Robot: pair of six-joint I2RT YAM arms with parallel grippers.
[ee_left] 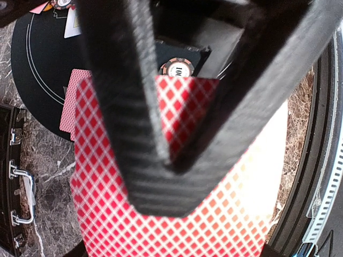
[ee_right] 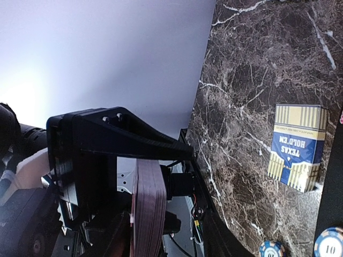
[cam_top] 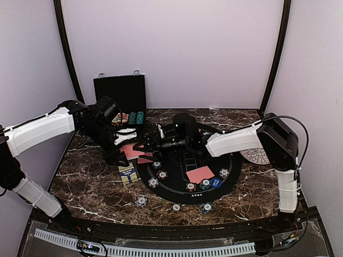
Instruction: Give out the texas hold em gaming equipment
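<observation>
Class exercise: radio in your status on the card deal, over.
Left fingers shut on deck. Right fingers at deck, grip unclear. Chips, cards on mat. Card box nearby, not blocking.

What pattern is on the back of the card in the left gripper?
The card: red-and-white diamond lattice, clearest in the left wrist view.

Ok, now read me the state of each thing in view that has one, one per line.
left gripper: shut on the deck of cards.
deck of cards: clamped, red backs showing.
right gripper: at the deck; open or shut unclear.
black case: lid open, standing up.
card box: lying flat on the table.
single card: face down on the black mat.
poker chips: lying flat, unstacked.
</observation>
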